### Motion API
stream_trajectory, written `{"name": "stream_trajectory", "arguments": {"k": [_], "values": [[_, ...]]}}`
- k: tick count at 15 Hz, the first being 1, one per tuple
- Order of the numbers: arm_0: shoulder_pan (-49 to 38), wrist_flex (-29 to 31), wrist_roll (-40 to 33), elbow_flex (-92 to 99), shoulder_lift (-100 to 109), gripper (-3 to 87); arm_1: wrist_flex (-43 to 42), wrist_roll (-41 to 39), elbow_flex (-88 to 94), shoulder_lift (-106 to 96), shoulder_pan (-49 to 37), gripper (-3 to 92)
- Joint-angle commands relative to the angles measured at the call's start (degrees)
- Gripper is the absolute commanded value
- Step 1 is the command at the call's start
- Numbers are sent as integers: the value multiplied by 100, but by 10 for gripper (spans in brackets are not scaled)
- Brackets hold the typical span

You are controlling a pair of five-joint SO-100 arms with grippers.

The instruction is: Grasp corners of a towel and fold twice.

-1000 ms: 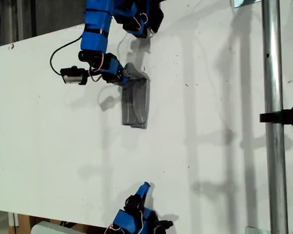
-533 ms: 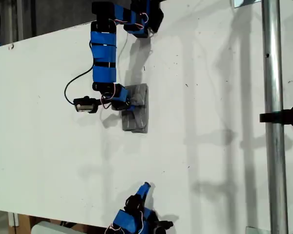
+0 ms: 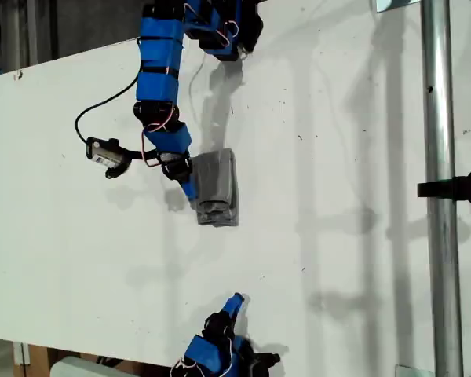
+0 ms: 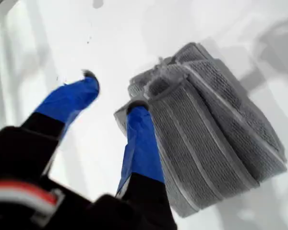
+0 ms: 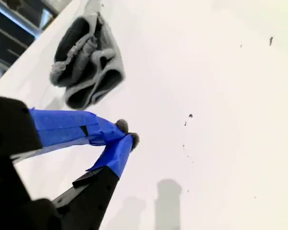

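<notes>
Jaws of my first gripper [image 4: 110, 93] spread beside the folded towel [image 4: 206, 129]; my second gripper's [image 5: 127, 134] meet.

**White tabletop with one folded towel**

My work surface is a plain white table [image 3: 337, 259], filling most of the exterior view and marked only by faint dark specks. Lying directly on it, just above the centre and a little towards the exterior view's left, is the grey striped towel [image 3: 216, 186], folded into a compact bundle.
</notes>
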State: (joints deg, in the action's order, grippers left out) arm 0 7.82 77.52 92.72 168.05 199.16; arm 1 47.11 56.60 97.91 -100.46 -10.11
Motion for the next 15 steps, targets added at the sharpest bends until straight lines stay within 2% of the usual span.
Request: {"name": "stream_trajectory", "arguments": {"k": [1, 3, 5, 6, 8, 9, 10, 11, 12, 13, 14, 15], "values": [[-105, -158, -88, 97, 35, -24, 606, 149, 1863, -2689, -202, 23], [-290, -281, -114, 431, 35, -25, 1336, 835, 4368, -5836, -378, -3], [-448, -448, 229, 835, 35, -26, 2417, 1283, 5520, -7743, -325, -3], [-492, -703, 202, 1028, 35, -26, 2821, 1477, 5871, -8323, -325, -3], [-510, -281, 1151, 1055, 18, -26, 3357, 1872, 6416, -8754, -396, -3], [-501, -281, 1327, 1055, 18, -24, 3419, 2153, 6776, -8815, -413, 4], [-536, -281, 1169, 1055, 18, -24, 3639, 2681, 6803, -8745, -237, 73], [-536, -281, 413, 1055, 18, -24, 3674, 2997, 6794, -8763, 97, 103], [-536, -281, -756, 1055, 18, -24, 3683, 2953, 6785, -8807, 308, 100], [-536, -281, -2496, 1055, 18, -24, 3683, 2953, 6794, -8807, 457, 103], [-492, -360, -3858, 1063, 18, -24, 3683, 2953, 6794, -8807, 563, 103], [-501, -325, -3639, 1063, 18, -24, 3683, 2953, 6794, -8807, 615, 103]]}}
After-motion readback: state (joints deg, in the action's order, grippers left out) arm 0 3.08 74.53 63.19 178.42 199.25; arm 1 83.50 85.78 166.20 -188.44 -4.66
